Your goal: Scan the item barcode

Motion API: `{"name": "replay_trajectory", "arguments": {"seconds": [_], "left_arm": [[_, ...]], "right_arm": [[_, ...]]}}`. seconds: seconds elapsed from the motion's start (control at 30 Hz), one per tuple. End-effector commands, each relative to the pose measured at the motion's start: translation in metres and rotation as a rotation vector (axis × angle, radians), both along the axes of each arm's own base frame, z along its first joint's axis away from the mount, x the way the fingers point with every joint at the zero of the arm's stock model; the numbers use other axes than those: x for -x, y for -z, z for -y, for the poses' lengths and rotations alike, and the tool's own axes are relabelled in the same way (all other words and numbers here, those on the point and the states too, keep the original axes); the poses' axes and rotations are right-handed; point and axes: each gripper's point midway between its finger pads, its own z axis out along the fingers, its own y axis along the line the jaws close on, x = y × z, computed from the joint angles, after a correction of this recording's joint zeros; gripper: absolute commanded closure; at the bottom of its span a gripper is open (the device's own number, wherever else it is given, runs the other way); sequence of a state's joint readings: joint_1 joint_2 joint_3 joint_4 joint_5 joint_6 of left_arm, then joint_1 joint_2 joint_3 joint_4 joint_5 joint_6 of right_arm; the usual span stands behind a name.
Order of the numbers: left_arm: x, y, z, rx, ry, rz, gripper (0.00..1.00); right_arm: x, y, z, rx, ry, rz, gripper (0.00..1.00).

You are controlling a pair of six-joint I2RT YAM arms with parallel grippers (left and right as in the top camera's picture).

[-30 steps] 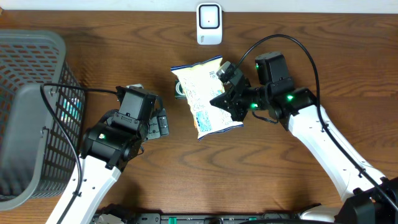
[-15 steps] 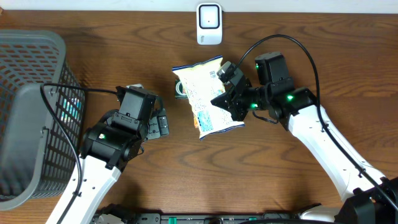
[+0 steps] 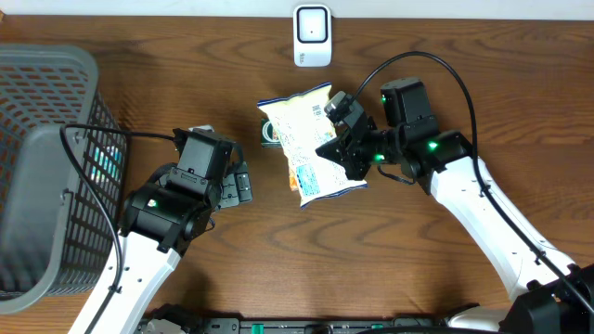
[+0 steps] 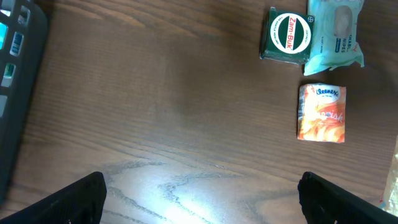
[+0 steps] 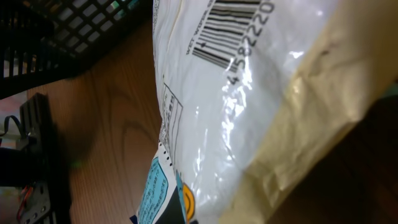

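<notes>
The right gripper (image 3: 342,148) is pinching the right edge of the wet wipes pack, its jaws pressed together on the thin packaging. The pack is sitting over the middle of the table (image 3: 418,269), a little way below the white scanner (image 3: 312,35) at the far edge, with its long side running from the scanner end down toward the robot. From overhead it is showing a pale cream face with printed text and a blue panel low down, with an orange tissue pack showing from beneath its lower left edge. In the right wrist view its glossy white film is catching the light, with a black barcode (image 5: 227,31) and digits beside it, and a tan crinkled seam. The left gripper (image 3: 239,184) is hanging spread wide, holding nothing, beside the grey basket (image 3: 46,93).
</notes>
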State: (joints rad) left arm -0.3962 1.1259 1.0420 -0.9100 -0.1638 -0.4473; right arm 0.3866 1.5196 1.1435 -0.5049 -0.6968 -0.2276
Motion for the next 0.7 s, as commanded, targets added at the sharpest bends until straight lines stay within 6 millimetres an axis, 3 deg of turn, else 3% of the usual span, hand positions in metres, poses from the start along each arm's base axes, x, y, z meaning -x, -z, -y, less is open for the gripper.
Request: {"name": "replay_trajectory", "arguments": {"seconds": [0.0, 0.4, 0.67], "left_arm": [[-0.001, -0.001, -0.003, -0.015, -0.010, 0.004, 0.02], [-0.001, -0.001, -0.003, -0.015, -0.010, 0.004, 0.02], [-0.001, -0.001, -0.003, -0.015, -0.010, 0.004, 0.02]], "right_arm": [[0.001, -0.006, -0.001, -0.010, -0.014, 0.020, 0.99], [-0.014, 0.011, 0.018, 0.112, 0.120, 0.009, 0.99], [-0.031, 0.045, 0.084, 0.459, 0.373, 0.027, 0.99]]}}
